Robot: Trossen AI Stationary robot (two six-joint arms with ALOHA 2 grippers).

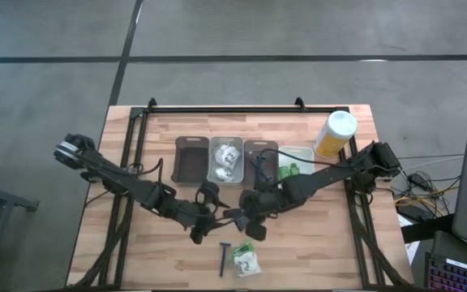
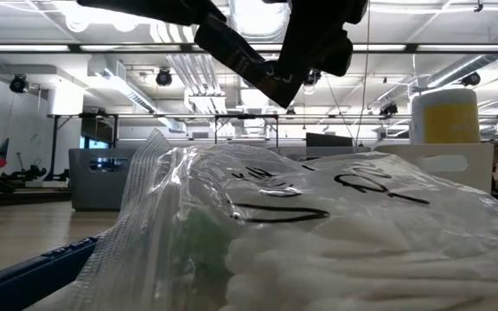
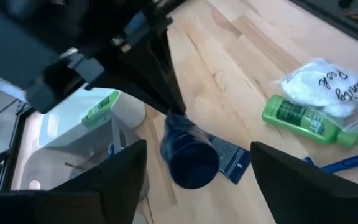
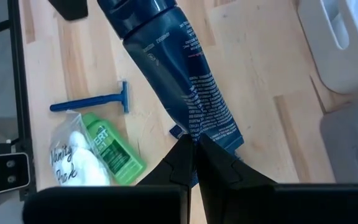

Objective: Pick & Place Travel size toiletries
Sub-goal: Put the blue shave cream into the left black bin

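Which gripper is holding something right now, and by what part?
The right gripper pinches the dark blue tube by its flat crimped end; the left gripper is open, empty.

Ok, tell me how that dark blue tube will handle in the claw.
The dark blue tube, pinched at its flat crimped end by the right claw, probably flexes and sags. Its glossy skin may slip. Set down, its flat end should keep it from rolling.

1. Lighting: bright, even; ceiling strip lights [image 2: 76, 52] glare in low view.
2. Shadows: soft, faint under the arms on the table [image 1: 120, 203].
3. Focus: bag [image 2: 318, 233] blurred close to the low lens; left wrist fingers [image 3: 117, 180] soft.
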